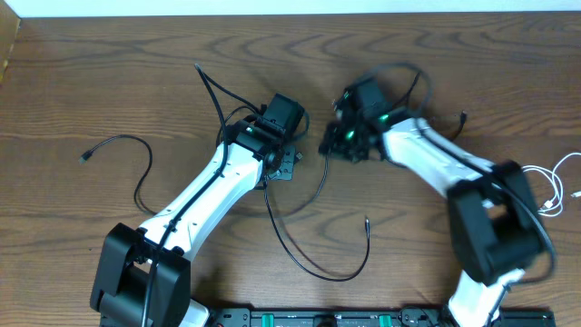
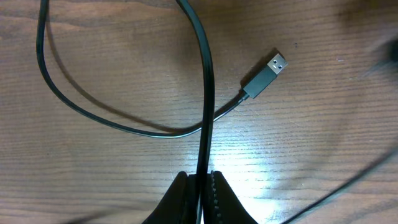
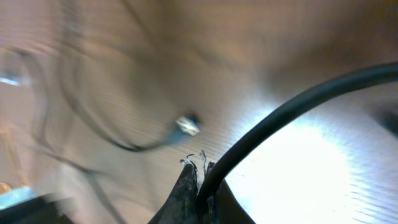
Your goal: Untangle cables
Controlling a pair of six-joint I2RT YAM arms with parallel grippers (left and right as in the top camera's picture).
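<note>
My left gripper (image 1: 289, 165) is shut on a thin black cable (image 2: 205, 93) at the table's middle; the grip shows in the left wrist view (image 2: 200, 183). That cable loops down to a small plug end (image 1: 367, 221). A black cable with a USB plug (image 2: 273, 65) crosses under it. My right gripper (image 1: 331, 145) is shut on another black cable (image 3: 292, 106) close by; the right wrist view (image 3: 200, 171) is blurred and shows a plug (image 3: 187, 125) beyond. More black cables lie at the left (image 1: 118, 141) and upper right (image 1: 436, 127). A white cable (image 1: 556, 186) lies at the right edge.
The wooden table (image 1: 91, 73) carries only the cables and both arms. The two grippers sit a few centimetres apart at the centre. The right arm's dark base (image 1: 495, 227) stands at the lower right, the left arm's base (image 1: 136, 277) at the lower left.
</note>
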